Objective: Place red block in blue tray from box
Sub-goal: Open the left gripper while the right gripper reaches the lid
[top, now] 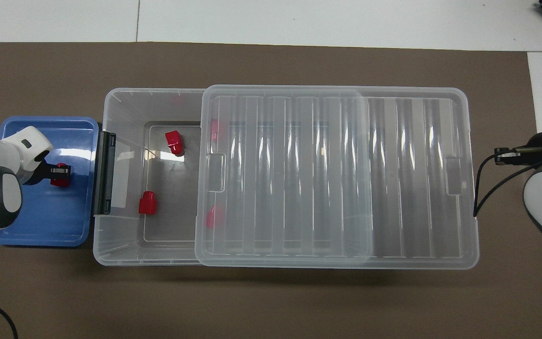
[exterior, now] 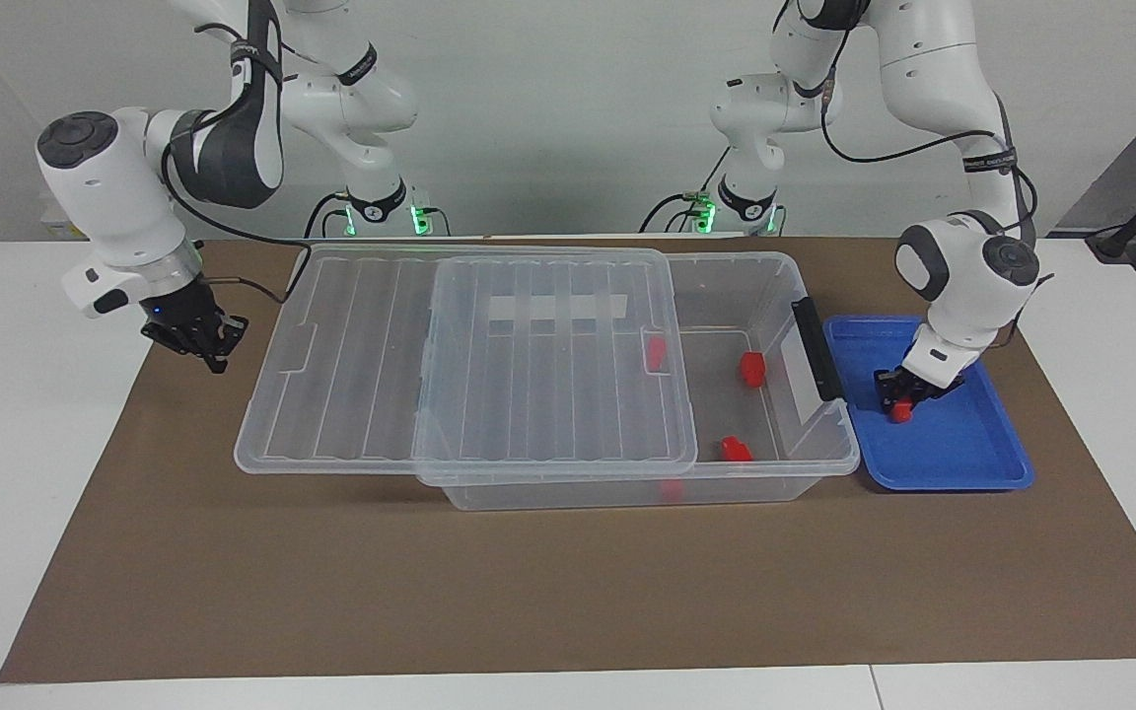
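My left gripper is clamped on the red block, one finger on each side, low at the right of the facing view and inside the blue tray. I hold it from above and low because, as I judge it, this is the putting-down step: the block looks to be at or just off the tray floor, though I cannot tell whether it touches. In the overhead view the block sits at the left edge of the frame, near the tray rim that faces the box.

The block is small, bright red and chunky, with its lower part poking out below my fingertips.

The tray lies just beside the box, against the end with the black latch, so the carry is short. The lid has been slid toward the right arm's end, leaving only the latch end uncovered, which is why I reach in there. Two more red blocks lie in that uncovered part, and others show dimly under the lid.

My right gripper waits at the left of the facing view, well above the brown mat by the lid's overhanging end; whether its fingers are apart I cannot tell.
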Motion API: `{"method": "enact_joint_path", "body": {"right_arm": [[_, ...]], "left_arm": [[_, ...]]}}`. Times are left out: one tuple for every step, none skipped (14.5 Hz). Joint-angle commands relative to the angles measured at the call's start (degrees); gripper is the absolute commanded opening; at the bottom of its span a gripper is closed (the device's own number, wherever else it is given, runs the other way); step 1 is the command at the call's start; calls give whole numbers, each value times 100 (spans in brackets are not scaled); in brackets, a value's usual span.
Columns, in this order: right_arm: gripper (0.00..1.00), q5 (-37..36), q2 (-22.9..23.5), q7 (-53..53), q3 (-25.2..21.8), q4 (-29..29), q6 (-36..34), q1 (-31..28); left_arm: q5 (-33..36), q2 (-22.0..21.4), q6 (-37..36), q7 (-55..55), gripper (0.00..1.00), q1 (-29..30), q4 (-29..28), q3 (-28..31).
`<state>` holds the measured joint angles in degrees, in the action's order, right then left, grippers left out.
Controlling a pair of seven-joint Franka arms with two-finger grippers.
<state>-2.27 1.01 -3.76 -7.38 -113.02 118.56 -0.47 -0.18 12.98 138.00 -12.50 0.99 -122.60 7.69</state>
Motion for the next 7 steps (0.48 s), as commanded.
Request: {"method": "enact_joint_path", "body": {"right_arm": [[0,-72,-31,288,122,-71,133,47],[0,-72,-22,280,140,-71,141,47],[0,-63,-13,279,184,-71,133,47],[0,-37,-22,288,245,-71,124,47],[0,-28,-22,332,306,-71,115,47],[0,-28,-13,350,385,-71,106,47],[0,-28,-13,350,412,-71,98,47]], "left_arm": [[62,12,175,46,54,-55,-115,48],[62,12,175,29,100,-47,-115,48],[62,12,175,29,100,-46,-115,48],[62,12,175,20,100,-38,-115,48],[62,12,175,20,100,-38,-115,48],[62,12,175,20,100,-38,-115,48],[62,12,175,20,100,-38,-115,48]]}}
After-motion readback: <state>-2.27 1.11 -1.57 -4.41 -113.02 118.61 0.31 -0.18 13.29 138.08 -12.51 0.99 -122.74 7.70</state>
